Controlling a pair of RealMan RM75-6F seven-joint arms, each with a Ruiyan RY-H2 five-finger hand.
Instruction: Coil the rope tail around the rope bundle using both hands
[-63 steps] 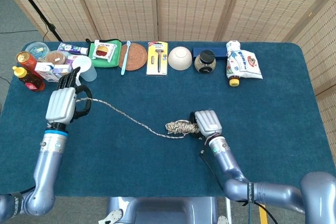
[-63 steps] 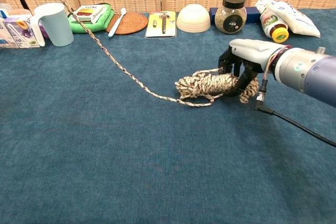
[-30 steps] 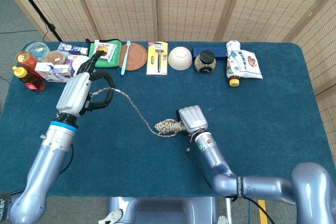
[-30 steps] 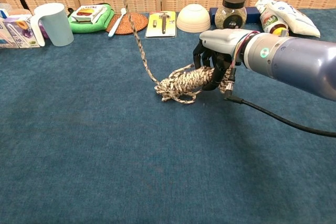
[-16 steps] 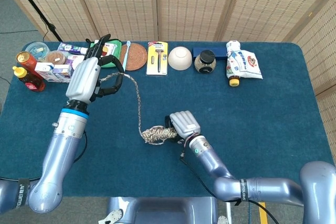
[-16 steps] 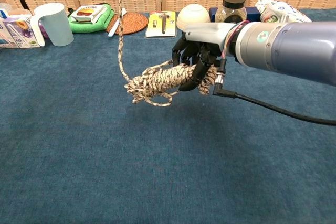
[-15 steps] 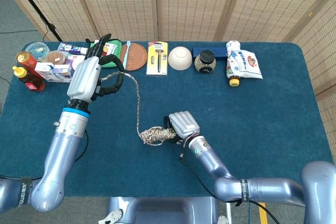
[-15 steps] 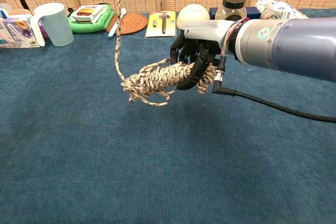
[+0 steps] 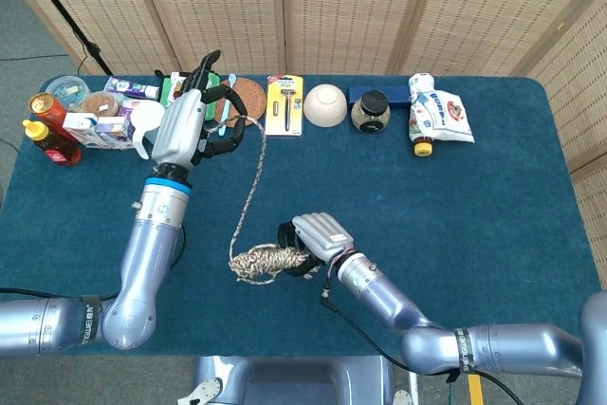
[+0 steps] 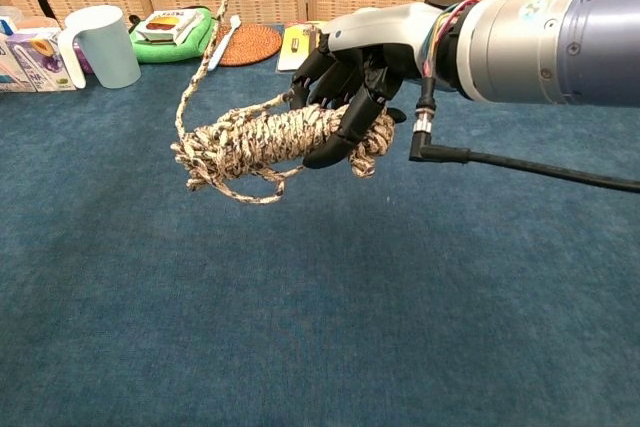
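Observation:
The rope bundle (image 10: 270, 137) is a speckled beige coil held level in the air, well above the blue cloth. My right hand (image 10: 355, 82) grips its right end, dark fingers wrapped around it. In the head view the bundle (image 9: 264, 259) hangs left of my right hand (image 9: 318, 234). The rope tail (image 9: 248, 182) runs in a slack curve from the bundle's left end up to my left hand (image 9: 194, 125), which holds it high near the back row. In the chest view the tail (image 10: 205, 57) leaves through the top edge, and my left hand is out of that view.
Along the table's (image 9: 493, 215) back edge stand a light blue pitcher (image 10: 100, 45), green pouch (image 10: 175, 32), woven coaster (image 10: 245, 44), razor pack (image 9: 284, 104), white bowl (image 9: 325, 104), dark jar (image 9: 371, 111) and a white bag (image 9: 438, 111). Bottles and cartons (image 9: 66, 125) crowd the back left.
My right hand has lifted the bundle off the cloth and carried it left and toward me. My left hand has swung the tail rightward and toward the back of the table, leaving it slack.

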